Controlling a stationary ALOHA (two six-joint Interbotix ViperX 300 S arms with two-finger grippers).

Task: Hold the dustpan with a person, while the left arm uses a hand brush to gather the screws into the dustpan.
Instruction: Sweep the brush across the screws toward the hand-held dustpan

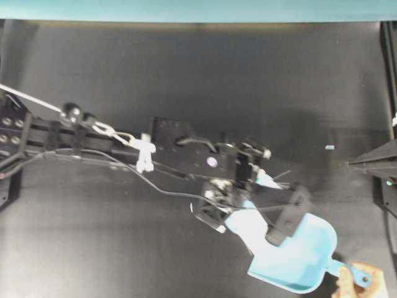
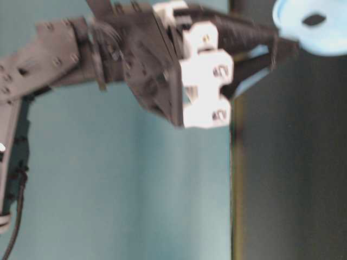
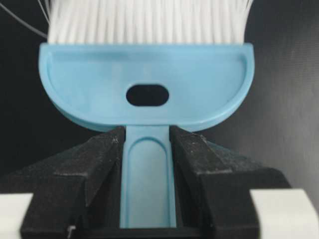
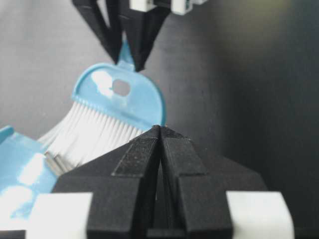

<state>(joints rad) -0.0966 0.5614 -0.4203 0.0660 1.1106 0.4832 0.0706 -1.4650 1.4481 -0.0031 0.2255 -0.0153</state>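
Left gripper (image 3: 147,149) clamped on hand brush (image 3: 147,84) handle, white bristles ahead of fingertips, over light blue dustpan (image 1: 298,261); right gripper (image 4: 160,130) closed, empty.

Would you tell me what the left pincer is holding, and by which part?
The left pincer holds the hand brush by its thin handle, just below the rounded body.

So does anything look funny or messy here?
Mostly no. The brush sits straight in the left gripper, bristles at the dustpan, which a hand holds by its handle. One small pale scrap lies alone on the dark table, far from the sweeping; what it is, I can't tell.
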